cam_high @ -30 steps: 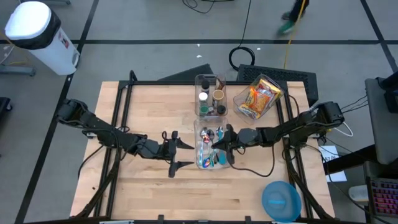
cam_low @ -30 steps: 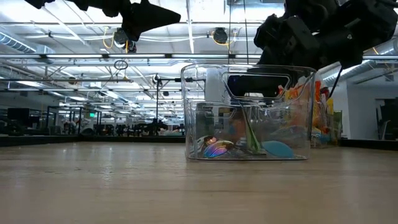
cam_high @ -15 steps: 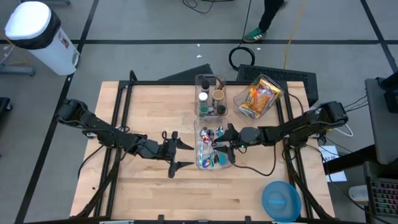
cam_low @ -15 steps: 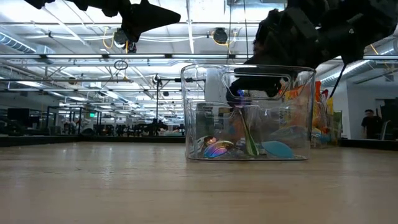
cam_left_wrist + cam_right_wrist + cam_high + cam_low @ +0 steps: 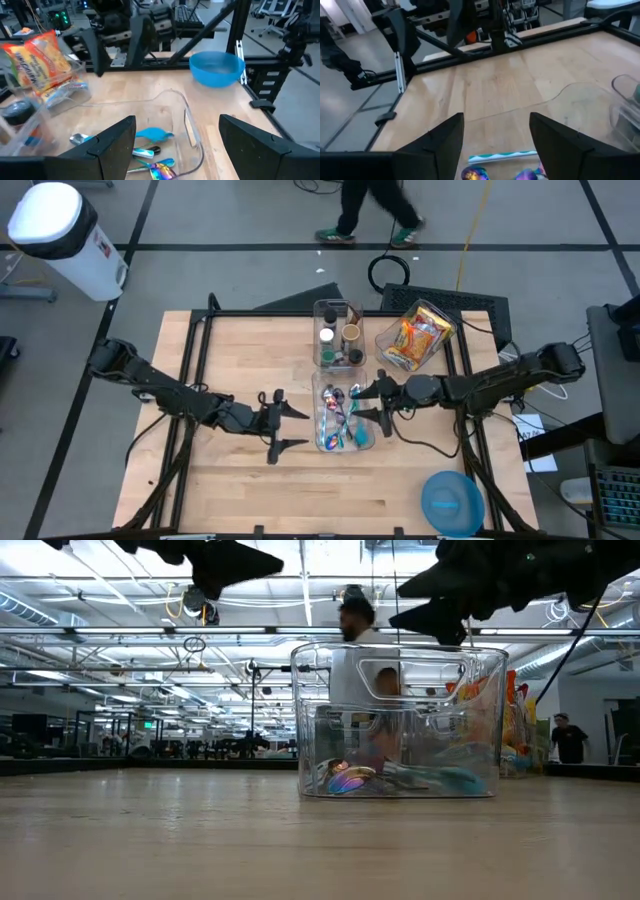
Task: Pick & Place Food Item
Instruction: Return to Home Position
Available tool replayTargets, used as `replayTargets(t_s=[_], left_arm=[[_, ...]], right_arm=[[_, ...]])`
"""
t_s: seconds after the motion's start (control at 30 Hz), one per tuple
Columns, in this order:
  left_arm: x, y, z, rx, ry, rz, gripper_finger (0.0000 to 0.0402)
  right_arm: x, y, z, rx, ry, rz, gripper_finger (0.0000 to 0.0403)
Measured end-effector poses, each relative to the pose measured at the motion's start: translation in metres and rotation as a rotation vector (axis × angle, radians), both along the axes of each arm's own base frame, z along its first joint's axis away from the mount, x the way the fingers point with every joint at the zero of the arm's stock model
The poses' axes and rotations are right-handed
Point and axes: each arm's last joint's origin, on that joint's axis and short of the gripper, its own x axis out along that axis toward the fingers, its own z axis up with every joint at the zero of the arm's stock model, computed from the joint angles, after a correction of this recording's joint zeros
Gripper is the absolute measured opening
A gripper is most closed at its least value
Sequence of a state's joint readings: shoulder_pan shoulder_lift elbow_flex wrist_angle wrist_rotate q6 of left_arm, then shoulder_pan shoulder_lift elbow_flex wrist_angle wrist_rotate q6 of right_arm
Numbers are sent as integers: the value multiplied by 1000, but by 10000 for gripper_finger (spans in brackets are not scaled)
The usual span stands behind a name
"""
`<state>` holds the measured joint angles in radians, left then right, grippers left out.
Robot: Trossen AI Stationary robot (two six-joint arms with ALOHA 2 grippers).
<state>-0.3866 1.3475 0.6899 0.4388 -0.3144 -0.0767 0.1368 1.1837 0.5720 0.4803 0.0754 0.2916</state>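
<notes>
Bright orange and yellow snack bags (image 5: 416, 338) lie in a tilted clear container at the table's far right, also in the left wrist view (image 5: 37, 56). A clear bin (image 5: 340, 442) at the table's middle holds several utensils (image 5: 504, 158). My right gripper (image 5: 363, 405) hangs open and empty above that bin's right rim, its fingers level and pointing toward the table's left (image 5: 440, 602). My left gripper (image 5: 295, 427) hovers open and empty just left of the bin, pointing right at it (image 5: 177, 120).
A second clear bin (image 5: 338, 335) with jars stands behind the utensil bin. A blue bowl (image 5: 452, 502) sits at the near right corner. Black frame rails run along both table sides. A person walks past beyond the far edge (image 5: 370, 205).
My right gripper has opened, risen out of the utensil bin and drawn back toward the table's right edge. A green-handled utensil that stood slanted under it in the bin has dropped flat among the others.
</notes>
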Motion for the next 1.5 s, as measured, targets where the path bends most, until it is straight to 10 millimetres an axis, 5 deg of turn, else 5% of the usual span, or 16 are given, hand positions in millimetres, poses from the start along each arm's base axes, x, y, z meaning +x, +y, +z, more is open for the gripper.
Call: replayTargets(t_s=[0.13, 0.37, 0.67, 1.07, 1.5], left_arm=[[-23, 8, 16, -10, 65, 4, 294], [-91, 29, 34, 31, 271, -11, 294], [-139, 47, 0, 11, 107, 107, 294], [-178, 70, -33, -39, -111, 155, 294], [-185, 75, -52, -25, -164, 224, 294]], right_arm=[[-12, -1, 10, -13, 0, 7, 214], [-43, -6, 26, -78, 36, 18, 213], [-67, -9, 35, -68, 55, 14, 212], [-84, -11, 38, -91, 53, 17, 212], [-119, -19, 15, -123, -133, -66, 212]])
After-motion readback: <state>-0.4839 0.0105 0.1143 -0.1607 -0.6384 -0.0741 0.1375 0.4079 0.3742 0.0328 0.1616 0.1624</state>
